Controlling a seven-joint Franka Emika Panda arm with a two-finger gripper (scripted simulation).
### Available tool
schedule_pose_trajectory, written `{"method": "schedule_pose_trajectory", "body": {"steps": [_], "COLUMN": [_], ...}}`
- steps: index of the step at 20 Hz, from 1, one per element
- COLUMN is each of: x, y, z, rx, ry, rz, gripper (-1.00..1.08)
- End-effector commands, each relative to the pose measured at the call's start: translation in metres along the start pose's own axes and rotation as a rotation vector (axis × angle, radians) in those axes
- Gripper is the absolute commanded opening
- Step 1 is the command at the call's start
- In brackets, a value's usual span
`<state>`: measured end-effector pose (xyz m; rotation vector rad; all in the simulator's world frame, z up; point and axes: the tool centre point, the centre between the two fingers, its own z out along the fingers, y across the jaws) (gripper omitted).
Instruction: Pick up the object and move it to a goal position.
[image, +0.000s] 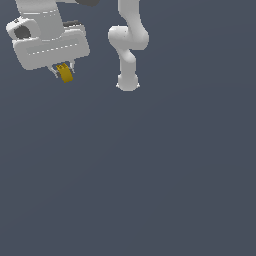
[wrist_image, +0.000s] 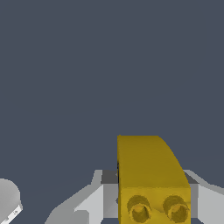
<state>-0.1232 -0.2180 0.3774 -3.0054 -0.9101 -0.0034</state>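
Note:
The object (image: 65, 74) is a small mustard-yellow blocky piece, held between the fingers of my gripper (image: 64, 71) at the upper left of the exterior view, raised off the floor. In the wrist view the object (wrist_image: 151, 175) fills the space between the two grey fingers (wrist_image: 94, 199), with two round studs on its near face. The gripper is shut on it. No goal marker shows in either view.
The arm's white base and lower links (image: 128, 55) stand at the top middle of the exterior view, to the right of the gripper. A flat dark grey-blue floor (image: 150, 175) spreads around it. A white rounded part (wrist_image: 8, 199) shows at the wrist view's edge.

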Motion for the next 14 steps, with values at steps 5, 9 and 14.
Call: {"method": "schedule_pose_trajectory", "body": {"steps": [5, 9, 14], "x": [-0.025, -0.033, -0.036], "y": [0.007, 0.010, 0.012], "z": [-0.042, -0.056, -0.062], "rx": [0.000, 0.000, -0.001], "ry": [-0.001, -0.002, -0.002], "rz": [0.000, 0.000, 0.000], "gripper": [-1.00, -1.00, -1.00]}}
